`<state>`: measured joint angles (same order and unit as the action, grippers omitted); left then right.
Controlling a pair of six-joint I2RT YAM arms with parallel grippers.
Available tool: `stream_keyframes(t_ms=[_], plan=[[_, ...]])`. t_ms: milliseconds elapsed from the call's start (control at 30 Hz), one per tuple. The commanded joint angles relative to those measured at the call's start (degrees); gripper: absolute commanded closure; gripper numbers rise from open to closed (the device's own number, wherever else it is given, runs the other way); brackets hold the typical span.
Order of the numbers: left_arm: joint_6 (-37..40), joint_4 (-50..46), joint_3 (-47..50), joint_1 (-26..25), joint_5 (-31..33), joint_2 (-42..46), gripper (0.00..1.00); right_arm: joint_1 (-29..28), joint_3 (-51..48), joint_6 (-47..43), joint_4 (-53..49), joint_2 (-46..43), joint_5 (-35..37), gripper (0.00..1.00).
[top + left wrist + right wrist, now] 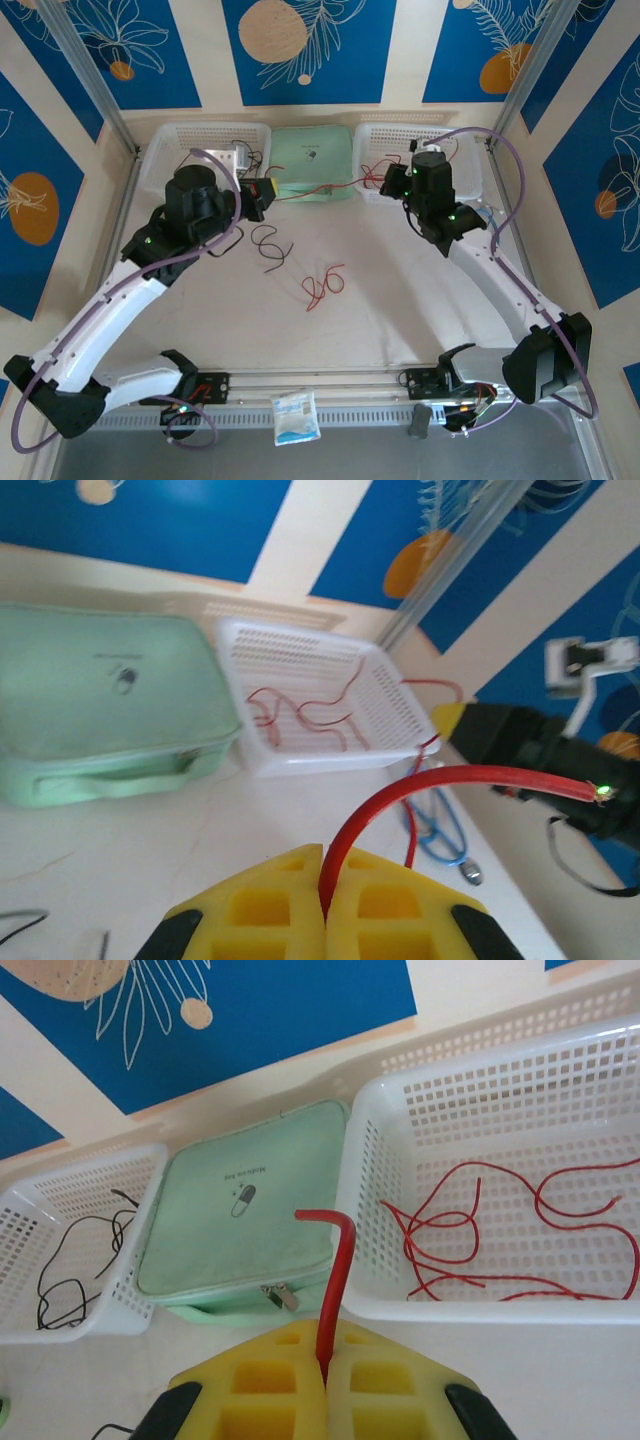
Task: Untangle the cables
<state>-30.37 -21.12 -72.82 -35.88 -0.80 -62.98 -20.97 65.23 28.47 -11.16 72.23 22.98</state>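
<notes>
Our left fingers (262,908) are pinched tight on a red cable (440,776). Our right fingers (262,1400) clamp the same cable further along, so it hangs stretched above the green case (312,160). More red cables (325,283) and black cables (268,240) lie loose on the desk (400,300) between the arms.

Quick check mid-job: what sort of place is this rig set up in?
Probably a robot test cell, not a home or workshop: a white table fenced by metal posts and printed blue panels, with white sorting baskets at the back.
</notes>
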Motion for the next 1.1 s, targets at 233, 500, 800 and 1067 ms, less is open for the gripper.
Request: stream_keyframes(t_ms=[233, 500, 800, 1067], plan=[[0.7, -9.5, 0.9, 0.4, 13.3, -1.7, 0.96, 6.6, 6.6, -1.2, 1.5, 0.7, -0.8, 1.0], [-0.4, -4.2, 3.2, 0.5, 8.2, -5.8, 0.31, 9.9, 13.4, -1.9, 2.6, 5.7, -4.4, 1.0], [-2.0, -4.7, 4.9, 0.4, 5.3, -5.5, 0.24, 15.9, 24.8, -2.8, 1.7, 15.8, -4.5, 1.0], [-3.9, -5.4, 11.6, 0.1, 2.9, -1.4, 0.19, 21.1, 34.2, -1.6, -0.8, 25.4, -6.2, 1.0]])
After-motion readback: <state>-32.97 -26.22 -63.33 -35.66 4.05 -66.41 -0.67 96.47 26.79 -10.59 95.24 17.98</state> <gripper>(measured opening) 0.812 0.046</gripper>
